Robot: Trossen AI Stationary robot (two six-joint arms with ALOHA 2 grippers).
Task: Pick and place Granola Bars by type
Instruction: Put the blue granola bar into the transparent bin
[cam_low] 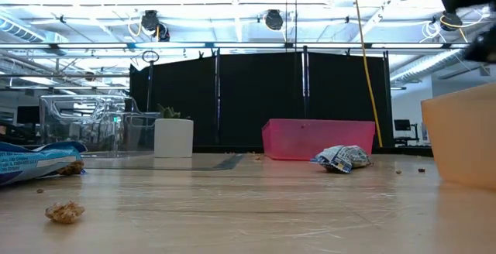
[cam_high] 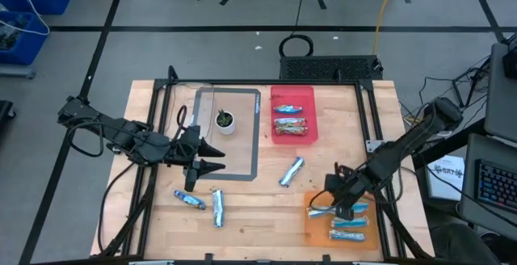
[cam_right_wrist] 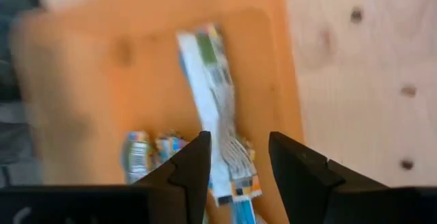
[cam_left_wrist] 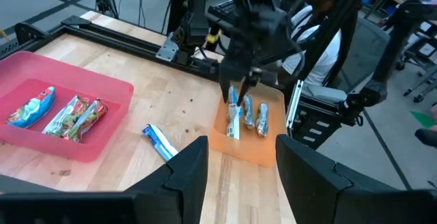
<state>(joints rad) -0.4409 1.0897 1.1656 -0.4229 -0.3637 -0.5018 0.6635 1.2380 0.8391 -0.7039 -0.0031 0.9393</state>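
Showing, around a flat grey-rimmed mat (cam_high: 254, 128) holding a small green potted plant (cam_high: 225, 120): a pink plastic bin (cam_high: 292, 95) beside it with sorted foil-wrapped granola bars (cam_high: 290, 125); an orange plastic bin (cam_high: 311, 226) well off toward the right arm, holding blue-and-silver bars. Right gripper (cam_high: 346, 207) parted over a bar (cam_right_wrist: 212, 87) lying free there; left gripper (cam_high: 212, 157) spread, empty, at the mat's edge. Loose bars (cam_high: 292, 170) near the mat. Judged light, crinkly, slippery; best pinched across mid-length.

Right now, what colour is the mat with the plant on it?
The mat under the plant is clear with a grey rim, best seen from the high view.
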